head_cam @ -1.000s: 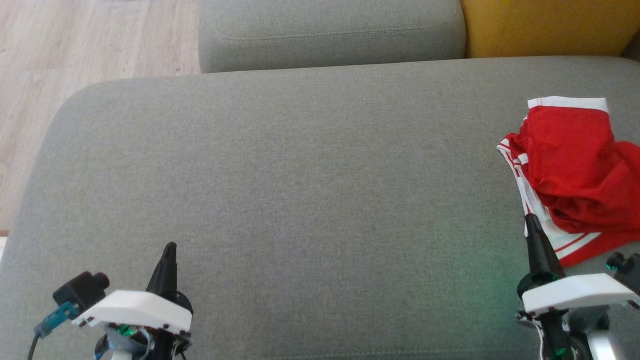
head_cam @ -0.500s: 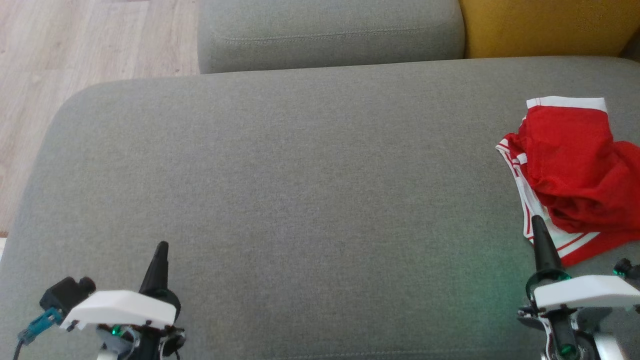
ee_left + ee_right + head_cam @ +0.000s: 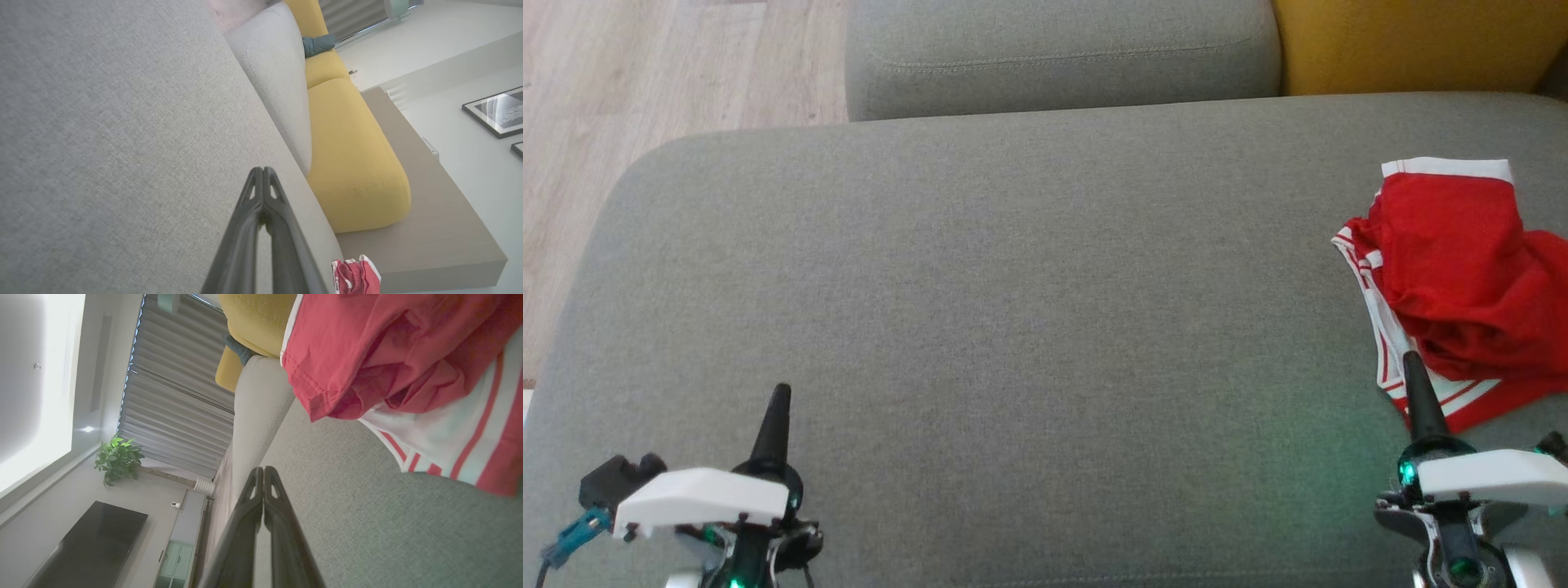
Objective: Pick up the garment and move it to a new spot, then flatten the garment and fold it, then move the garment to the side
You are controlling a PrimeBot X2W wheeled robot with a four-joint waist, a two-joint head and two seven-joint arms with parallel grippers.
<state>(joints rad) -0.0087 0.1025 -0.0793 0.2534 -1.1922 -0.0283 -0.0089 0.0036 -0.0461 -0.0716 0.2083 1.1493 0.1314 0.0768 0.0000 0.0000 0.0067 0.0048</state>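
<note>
Over the last second both of my arms have drifted outward in the head view. My left gripper (image 3: 779,392) has slid to the left, housing and all. Its fingers leaned to the right before and still do now, the tip a touch higher. My right gripper (image 3: 1410,359) has slid to the right. Its tip was over the outer edge of the garment (image 3: 1454,245), on the striped hem. Now a strip of that hem shows to the tip's left.
</note>
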